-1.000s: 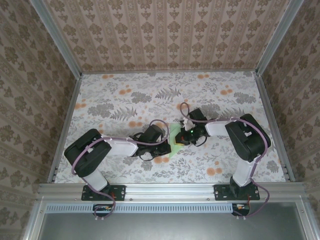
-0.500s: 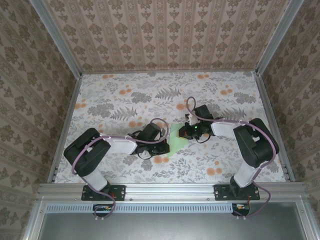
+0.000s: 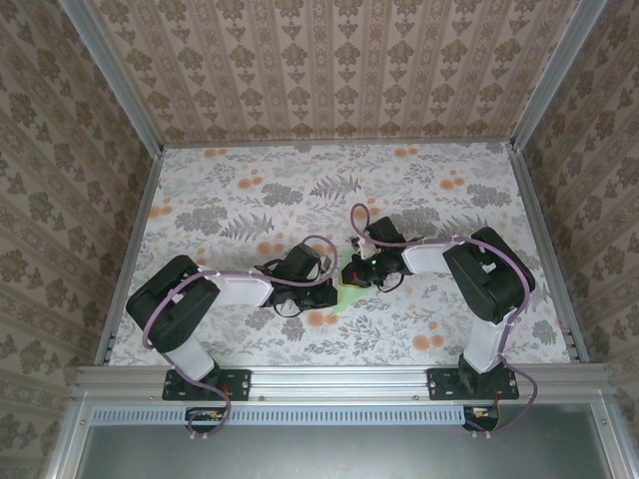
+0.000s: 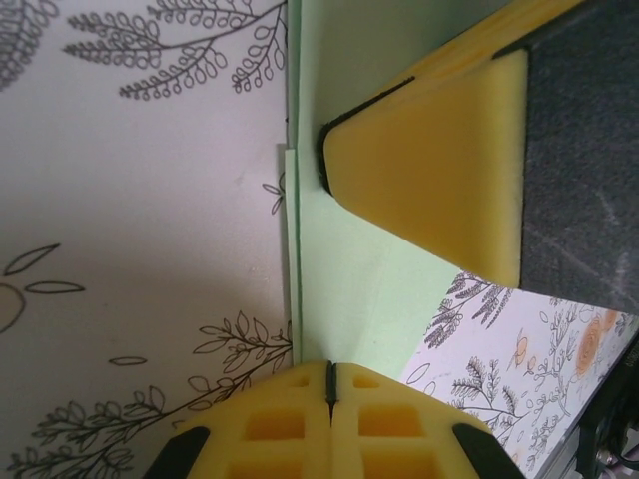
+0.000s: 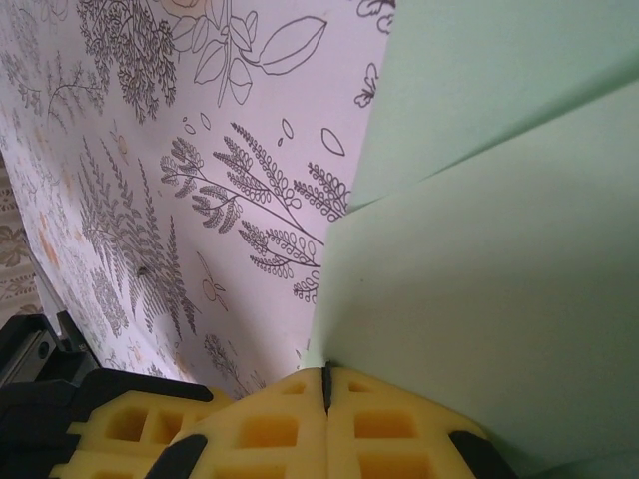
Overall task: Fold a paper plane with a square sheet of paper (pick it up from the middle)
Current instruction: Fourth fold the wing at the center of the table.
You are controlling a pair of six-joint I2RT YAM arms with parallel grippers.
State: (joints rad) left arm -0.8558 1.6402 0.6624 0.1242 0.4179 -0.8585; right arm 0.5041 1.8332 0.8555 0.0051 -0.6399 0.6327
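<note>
Against half a second ago: right gripper (image 3: 352, 273) further left and a little nearer the near edge of the floral-printed tabletop (image 3: 250, 200), close up against the left gripper (image 3: 332, 295). Right elbow drawn in from the right edge. Left arm much as before. Less green showing from above, just a sliver between and below the two grippers.

Left gripper (image 4: 330, 374): fully closed, yellow foam pads (image 4: 399, 424) meeting along a thin dark seam, tips down at the straight left border of the pale mint-green sheet of thin paper (image 4: 349, 289). Right gripper (image 5: 325, 377): likewise closed, seam tight, tips at the paper's edge. Cannot tell whether any paper is nipped between either pair. In the left wrist view, one blunt yellow wedge of the right gripper's finger pressed onto the paper from the upper right, dark grey body behind it.

Paper (image 3: 344, 297) flat on the tabletop, around the middle, slightly toward the near edge. Matte, smooth, unmarked; in the right wrist view (image 5: 479, 249) two overlapping layers with a crisp straight fold line. Pads soft-looking, spongy, with square recesses moulded in. Tabletop glossy white, printed with grey ferns and orange blooms.
</note>
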